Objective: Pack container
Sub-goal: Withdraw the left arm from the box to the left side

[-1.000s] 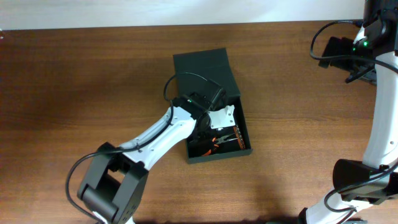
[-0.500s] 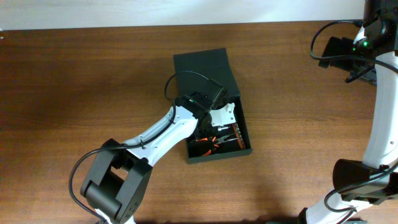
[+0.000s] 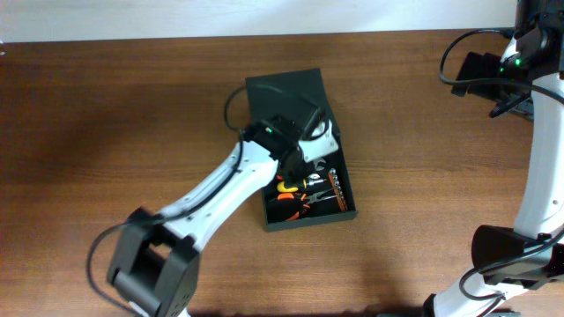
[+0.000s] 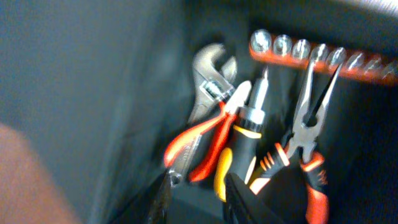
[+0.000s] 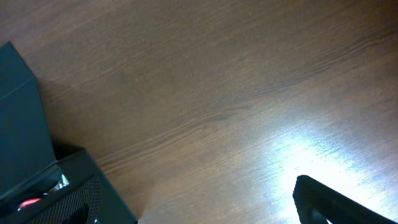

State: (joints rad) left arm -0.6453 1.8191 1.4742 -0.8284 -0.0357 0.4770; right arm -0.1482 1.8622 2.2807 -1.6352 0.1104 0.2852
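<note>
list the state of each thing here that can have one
container, lid flap open and folded back, tools inside
tools, lying in the container, none gripped
left gripper, open, empty, over the tools
right gripper, over the table, away from the container, open

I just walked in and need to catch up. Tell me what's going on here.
The left end effector hovers over the open dark green container, open and empty. Inside lie a wrench, red-handled pliers, a screwdriver, needle-nose pliers and a socket rail. The right arm stands off to the side.
</note>
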